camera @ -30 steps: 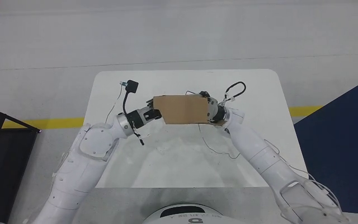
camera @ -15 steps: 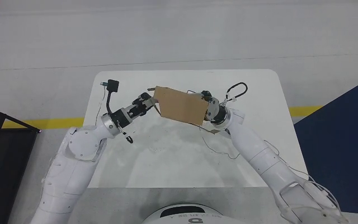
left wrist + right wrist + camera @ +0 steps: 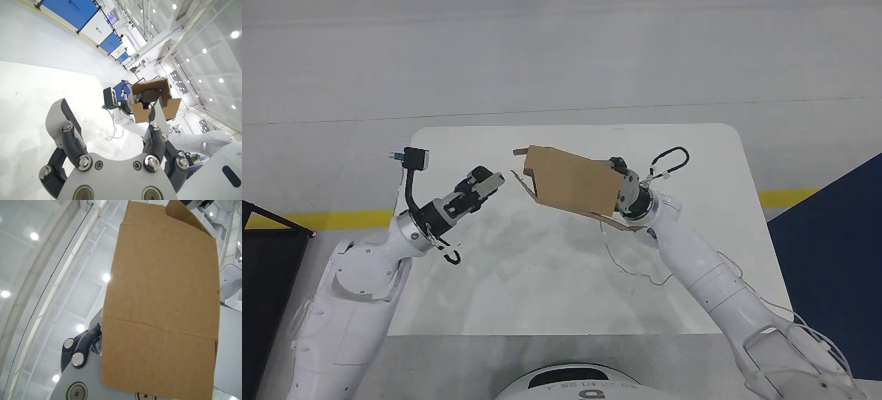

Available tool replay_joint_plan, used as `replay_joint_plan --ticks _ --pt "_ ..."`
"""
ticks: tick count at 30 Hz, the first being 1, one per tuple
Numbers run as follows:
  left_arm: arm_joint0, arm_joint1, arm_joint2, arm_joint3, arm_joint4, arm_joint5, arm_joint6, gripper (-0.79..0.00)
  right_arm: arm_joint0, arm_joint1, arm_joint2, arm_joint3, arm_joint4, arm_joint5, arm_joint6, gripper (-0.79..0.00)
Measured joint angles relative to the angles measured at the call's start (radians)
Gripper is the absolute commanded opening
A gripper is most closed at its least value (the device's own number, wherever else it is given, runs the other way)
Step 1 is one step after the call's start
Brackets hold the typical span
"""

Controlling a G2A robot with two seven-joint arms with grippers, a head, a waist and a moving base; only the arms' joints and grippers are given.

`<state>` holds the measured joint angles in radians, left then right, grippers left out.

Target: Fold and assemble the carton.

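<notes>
Carton (image 3: 570, 180) is held off the counter (image 3: 542, 290) by the right hand (image 3: 621, 197), which is clenched on the carton's right end. In the right wrist view the fingers are covered by a brown panel. The grip is therefore inferred from the carton being carried aloft, and from a dark pad seen inside the tube in the left wrist view. Left hand (image 3: 488, 183) is released, fingers (image 3: 72, 121) spread wide, nothing between them.

Change over the last second: the left hand was at the carton's left end, touching or nearly so, with the carton held level over the counter's far half. The hand has since been drawn back toward the counter's left side, and a clear gap has been opened between it and the carton. Over the same interval the carton has been swung so that its left end points farther away. Its open mouth is now presented to the left hand.

Meaning for the task: seen end-on from the left wrist, the sleeve is judged to be opened into a rectangular tube, with the end flaps standing out unfolded. The squaring step is taken as done, and flap folding at the open end is judged to be next. A hold at one end only is considered liable to let the tube sag or collapse.
</notes>
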<state>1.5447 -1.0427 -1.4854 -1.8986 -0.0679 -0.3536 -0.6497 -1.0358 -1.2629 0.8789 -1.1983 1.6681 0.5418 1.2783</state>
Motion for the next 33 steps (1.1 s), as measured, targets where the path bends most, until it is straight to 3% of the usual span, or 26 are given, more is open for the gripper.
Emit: replay_joint_plan --ticks 11,19,24,33 --pt "-0.096 -0.016 0.155 0.017 0.095 0.062 0.016 0.0 0.003 -0.003 -0.015 -0.003 0.002 0.006 -0.006 -0.785" --pt "-0.119 -0.021 0.185 0.023 0.107 0.07 0.024 0.0 0.003 -0.001 -0.018 -0.006 0.006 0.009 -0.009 -0.785" --pt "-0.11 -0.018 0.156 0.026 0.098 0.063 0.039 0.0 0.004 0.0 -0.018 -0.006 0.008 0.008 -0.008 -0.785" --pt "-0.026 -0.003 -0.005 -0.034 0.029 0.011 0.073 0.0 0.008 0.003 -0.008 0.011 0.0 0.006 -0.006 -0.785"
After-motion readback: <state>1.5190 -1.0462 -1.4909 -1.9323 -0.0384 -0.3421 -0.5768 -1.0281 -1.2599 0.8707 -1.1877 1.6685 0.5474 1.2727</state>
